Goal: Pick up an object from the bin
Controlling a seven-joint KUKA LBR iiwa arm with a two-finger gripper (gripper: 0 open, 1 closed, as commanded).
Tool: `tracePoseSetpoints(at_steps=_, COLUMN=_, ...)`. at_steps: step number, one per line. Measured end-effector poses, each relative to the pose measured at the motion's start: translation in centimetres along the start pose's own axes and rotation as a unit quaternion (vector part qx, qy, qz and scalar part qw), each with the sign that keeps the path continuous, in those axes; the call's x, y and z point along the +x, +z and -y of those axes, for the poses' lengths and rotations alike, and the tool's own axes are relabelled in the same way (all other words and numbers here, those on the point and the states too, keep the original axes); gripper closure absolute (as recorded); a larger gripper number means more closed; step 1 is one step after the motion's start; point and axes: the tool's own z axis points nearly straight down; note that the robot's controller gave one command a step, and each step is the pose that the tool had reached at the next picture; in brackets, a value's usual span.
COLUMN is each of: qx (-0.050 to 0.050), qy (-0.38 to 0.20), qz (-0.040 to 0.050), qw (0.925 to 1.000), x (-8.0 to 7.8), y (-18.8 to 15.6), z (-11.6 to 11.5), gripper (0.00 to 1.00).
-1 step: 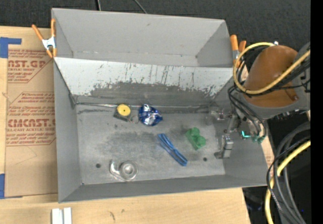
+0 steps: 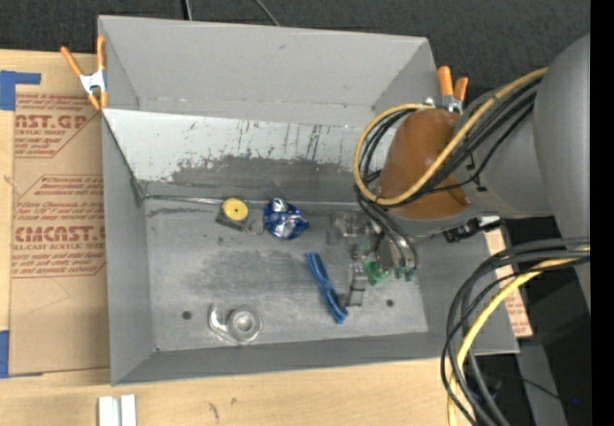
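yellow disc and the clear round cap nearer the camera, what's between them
Nothing: in the camera view the stretch from the yellow disc to the clear round cap is bare bin floor.

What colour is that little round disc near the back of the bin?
Yellow, with a dark centre; the disc shows best in the camera view.

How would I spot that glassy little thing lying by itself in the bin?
Start at the grey metal bin and look at its floor's lower left corner in the camera view. A clear, shiny round piece lies there alone. The yellow disc, the crumpled blue thing and the long blue strip farther up and right are all coloured; this one is colourless.
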Motion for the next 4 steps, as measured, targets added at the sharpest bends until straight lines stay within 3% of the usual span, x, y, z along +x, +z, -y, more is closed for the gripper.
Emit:
tracePoseSetpoints(at_steps=1, qx=0.004, qy=-0.02, qz=0.0029, qw=0.9998, x=0.7, y=-1.2, z=7.4, gripper=0.0)
tracePoseSetpoints(at_steps=2, qx=0.002, qy=-0.052, qz=0.0009, qw=0.9987, x=3.3, y=-0.4, z=4.6, gripper=0.0)
tracePoseSetpoints(at_steps=3, qx=0.004, qy=-0.039, qz=0.0049, qw=0.9992, x=-0.3, y=-0.5, z=11.2, gripper=0.0)
tracePoseSetpoints(at_steps=4, qx=0.002, qy=-0.091, qz=0.0003, qw=0.9958, x=4.5, y=-0.4, z=8.6, gripper=0.0)
